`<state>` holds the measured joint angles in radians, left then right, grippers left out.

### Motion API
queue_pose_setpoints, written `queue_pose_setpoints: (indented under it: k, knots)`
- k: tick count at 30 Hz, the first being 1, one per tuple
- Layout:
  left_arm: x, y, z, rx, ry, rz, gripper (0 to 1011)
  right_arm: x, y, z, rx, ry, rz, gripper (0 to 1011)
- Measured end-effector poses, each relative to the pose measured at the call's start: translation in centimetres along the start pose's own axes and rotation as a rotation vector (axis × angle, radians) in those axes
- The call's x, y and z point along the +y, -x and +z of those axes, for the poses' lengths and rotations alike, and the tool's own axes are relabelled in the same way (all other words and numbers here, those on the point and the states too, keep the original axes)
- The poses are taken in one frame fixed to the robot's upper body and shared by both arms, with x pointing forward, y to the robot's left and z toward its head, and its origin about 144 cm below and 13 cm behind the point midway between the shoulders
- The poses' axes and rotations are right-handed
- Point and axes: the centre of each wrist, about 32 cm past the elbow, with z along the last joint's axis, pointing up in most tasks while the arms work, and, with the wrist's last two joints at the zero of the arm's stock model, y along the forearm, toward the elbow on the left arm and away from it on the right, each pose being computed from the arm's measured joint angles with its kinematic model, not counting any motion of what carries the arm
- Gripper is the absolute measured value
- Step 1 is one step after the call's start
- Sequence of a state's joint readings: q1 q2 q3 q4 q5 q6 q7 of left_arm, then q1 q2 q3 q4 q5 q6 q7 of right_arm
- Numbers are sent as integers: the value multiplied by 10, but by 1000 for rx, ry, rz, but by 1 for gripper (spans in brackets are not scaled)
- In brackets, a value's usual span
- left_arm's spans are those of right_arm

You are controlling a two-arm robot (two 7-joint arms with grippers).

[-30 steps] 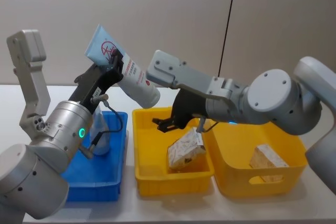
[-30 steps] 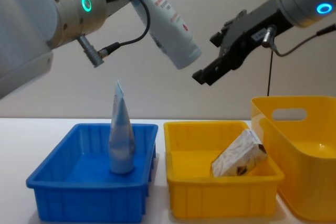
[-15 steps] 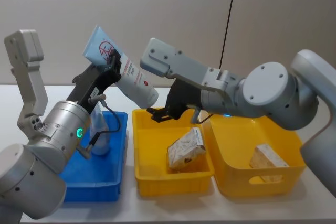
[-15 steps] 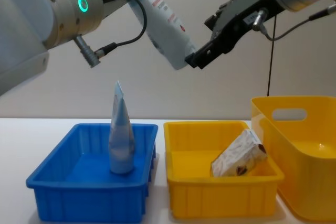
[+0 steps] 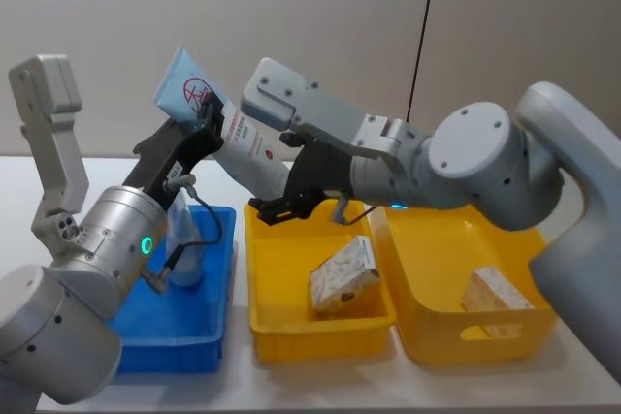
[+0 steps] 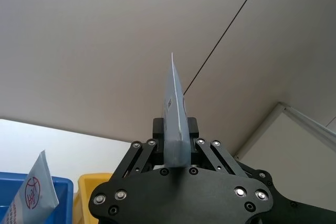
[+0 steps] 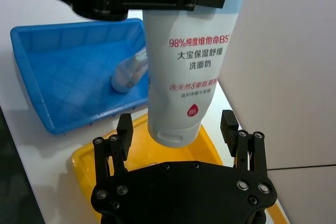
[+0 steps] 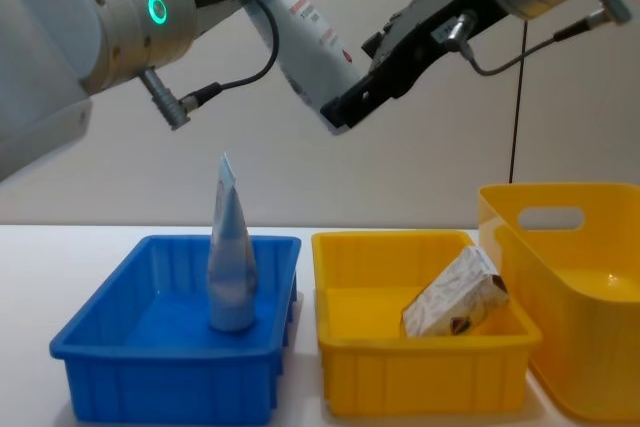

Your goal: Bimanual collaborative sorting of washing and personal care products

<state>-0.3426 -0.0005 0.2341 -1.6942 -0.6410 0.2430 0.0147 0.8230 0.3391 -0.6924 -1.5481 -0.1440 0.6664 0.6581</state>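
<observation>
Pads of the left gripper (image 6: 176, 129) pinch a tube (image 5: 243, 138) near its crimped end, holding it aloft with the cap slanting down, over the meeting sides of the blue bin (image 8: 100, 347) and the yellow tray (image 8: 420, 387). The right gripper (image 7: 177, 128) has its fingers (image 7: 124, 129) spread on either side of the cap end, apparently without touching it.

This looks like a handover at its midpoint. The next move probably calls for the right fingers to close squarely on the tube's body and the left ones to let go. The cap end is round and smooth, so a slip is possible.

On the table (image 8: 100, 237), the bin toward the left edge holds a second tube (image 8: 230, 267) standing cap down. The tray in the middle holds a tilted carton (image 8: 455, 297). The yellow tub (image 5: 456, 336) toward the right edge holds a second carton (image 5: 495, 298).
</observation>
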Motion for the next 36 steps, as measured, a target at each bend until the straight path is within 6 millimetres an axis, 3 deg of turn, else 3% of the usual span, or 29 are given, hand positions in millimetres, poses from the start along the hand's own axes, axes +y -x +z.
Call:
queue_pose_setpoints:
  k: [31,36]
  knots:
    - [1,-2,-1,1,-3,3,222,29,1,7,62,-32,50,1004]
    - [1,-2,-1,1,-2,3,222,31,1,8,65,-33,57,911]
